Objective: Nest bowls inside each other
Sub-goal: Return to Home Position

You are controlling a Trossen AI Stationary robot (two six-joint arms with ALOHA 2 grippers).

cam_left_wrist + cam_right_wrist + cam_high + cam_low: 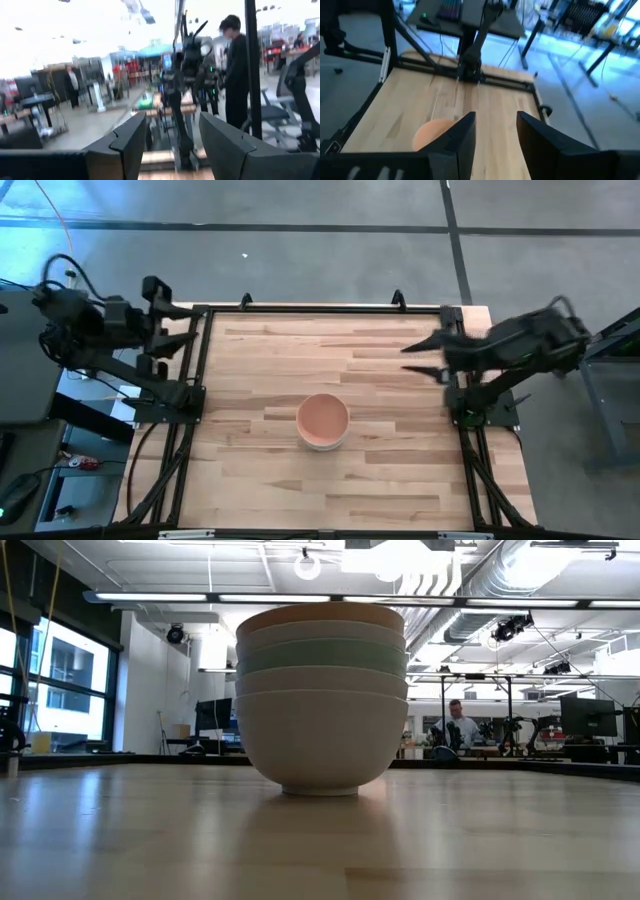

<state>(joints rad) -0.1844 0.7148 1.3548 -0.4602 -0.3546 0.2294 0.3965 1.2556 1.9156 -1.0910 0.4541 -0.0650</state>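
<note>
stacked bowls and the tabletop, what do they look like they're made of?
Bowl stack: probably plastic or melamine, possibly matte-glazed ceramic; smooth, evenly coloured walls with thin rims and only a soft sheen. Tabletop: light butcher-block wood, likely sealed; staggered strips with grain show from above, and it faintly mirrors the stack in the low view.

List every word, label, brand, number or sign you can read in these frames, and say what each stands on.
No text can be read in any view.
The bowls, nested in one stack, are plain.
The table is bare wood with no marking.
The left hand and right hand, both open at the table's sides, show no label.
The screens and fittings in the room behind are too blurred to read.
</note>
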